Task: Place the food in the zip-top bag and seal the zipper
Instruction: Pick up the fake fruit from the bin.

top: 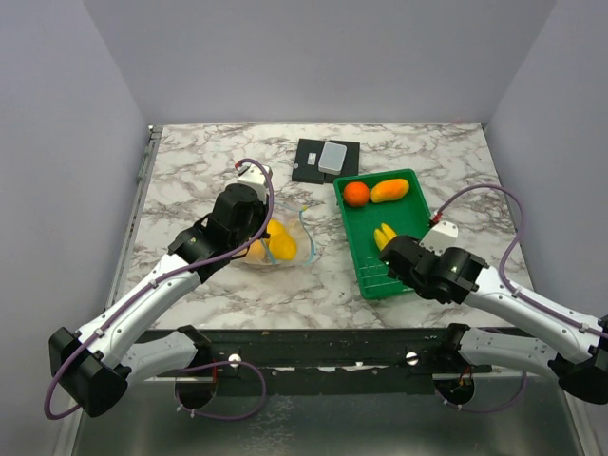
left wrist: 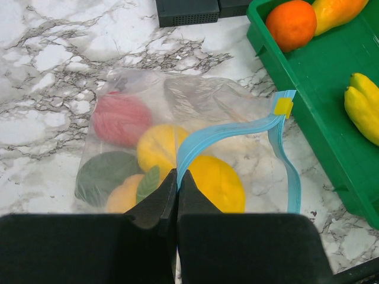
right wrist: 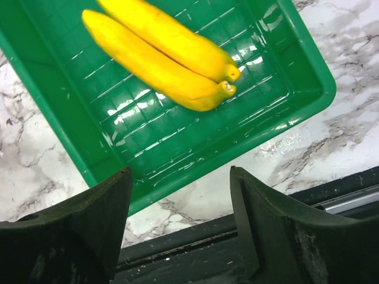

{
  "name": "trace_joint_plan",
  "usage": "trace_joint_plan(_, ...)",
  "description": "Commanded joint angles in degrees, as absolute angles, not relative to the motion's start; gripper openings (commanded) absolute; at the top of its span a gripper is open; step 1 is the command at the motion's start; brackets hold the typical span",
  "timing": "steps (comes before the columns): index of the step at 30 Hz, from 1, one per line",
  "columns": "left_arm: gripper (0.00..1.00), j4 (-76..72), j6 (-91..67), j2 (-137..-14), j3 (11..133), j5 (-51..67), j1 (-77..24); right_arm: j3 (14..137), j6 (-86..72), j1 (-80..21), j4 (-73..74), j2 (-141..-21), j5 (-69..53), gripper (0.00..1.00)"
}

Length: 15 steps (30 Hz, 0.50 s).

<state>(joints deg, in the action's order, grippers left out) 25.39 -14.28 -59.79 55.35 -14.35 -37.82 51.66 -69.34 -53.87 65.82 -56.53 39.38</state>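
The clear zip-top bag [left wrist: 195,118] lies on the marble table, also in the top view [top: 285,249]. It holds a red fruit [left wrist: 120,118], a green one [left wrist: 103,175] and yellow and orange round ones [left wrist: 218,182]. My left gripper [left wrist: 177,176] is shut on the light-blue zipper strip [left wrist: 222,135] at the bag's mouth. A yellow slider [left wrist: 283,107] sits at the strip's far end. The banana bunch [right wrist: 166,50], an orange [top: 356,194] and a yellow-orange fruit [top: 389,190] lie in the green tray [top: 404,261]. My right gripper [right wrist: 180,195] is open and empty over the tray's near edge.
A black block [top: 313,161] with a small clear box [top: 333,157] on it stands behind the tray. The table's dark front rail [right wrist: 249,236] runs under my right gripper. Grey walls close in the table on three sides.
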Motion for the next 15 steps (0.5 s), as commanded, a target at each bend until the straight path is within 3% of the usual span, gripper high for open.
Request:
trace_joint_plan(1,0.00,24.4,-14.8,-58.9,54.8,-12.8,-37.7,49.4,-73.8,-51.2,65.6,-55.3,43.5,0.70)
trace_joint_plan(15,0.00,24.3,-15.0,-58.4,54.6,-12.5,-37.7,44.0,-63.2,-35.9,50.3,-58.9,34.6,0.70)
